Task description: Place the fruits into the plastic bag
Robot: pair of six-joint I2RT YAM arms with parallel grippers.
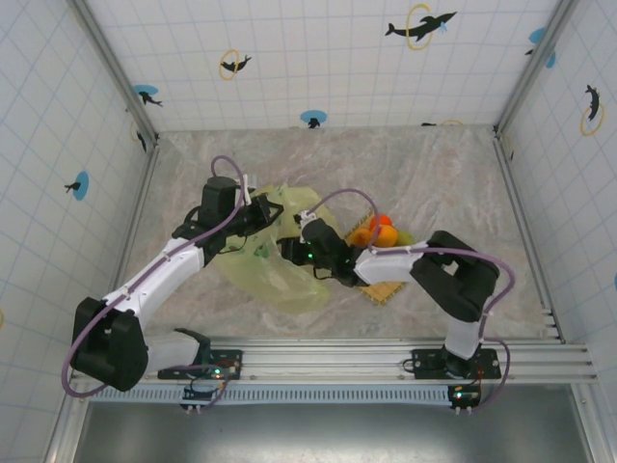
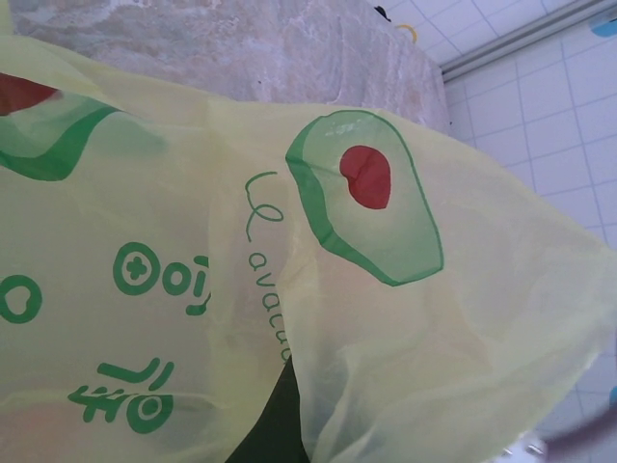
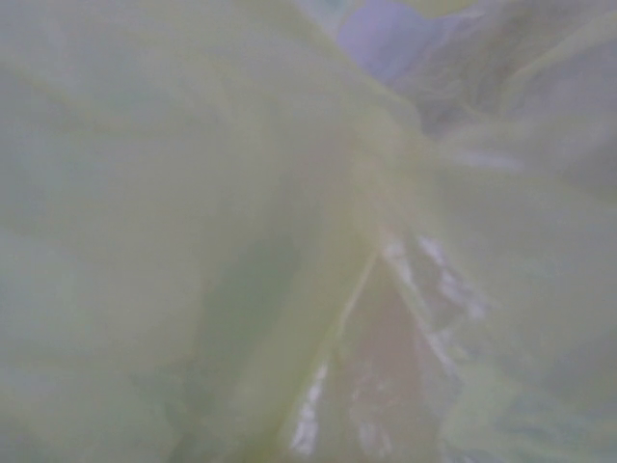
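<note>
Plastic bag point(image 1: 280, 278) lies crumpled, long axis running far-to-near.
Fruits point(image 1: 381, 231) are piled on the woven mat point(image 1: 387, 290). Left gripper point(image 1: 257, 216) and right gripper point(image 1: 287, 250) are at the bag, the left one shut, can't tell the state of the right one's fingers.

**Surroundings: mat, table, walls**

Woven straw-coloured mat point(image 1: 385, 290) lies on the table point(image 1: 443, 183), to the right of the right hand point(image 1: 287, 249) & a bit nearer the bases; only part of it shows. Table top is marbled grey-beige. White tiled walls point(image 1: 58, 116) w/ blue grid close 3 sides. Dolphin sticker point(image 1: 421, 24) w/ yellow ring sits on the back wall, well beyond the hand. Metal rails point(image 1: 386, 352) run along the near edge, behind the hand. Left wrist view: same marbled top & tiled wall, upper right.
</note>
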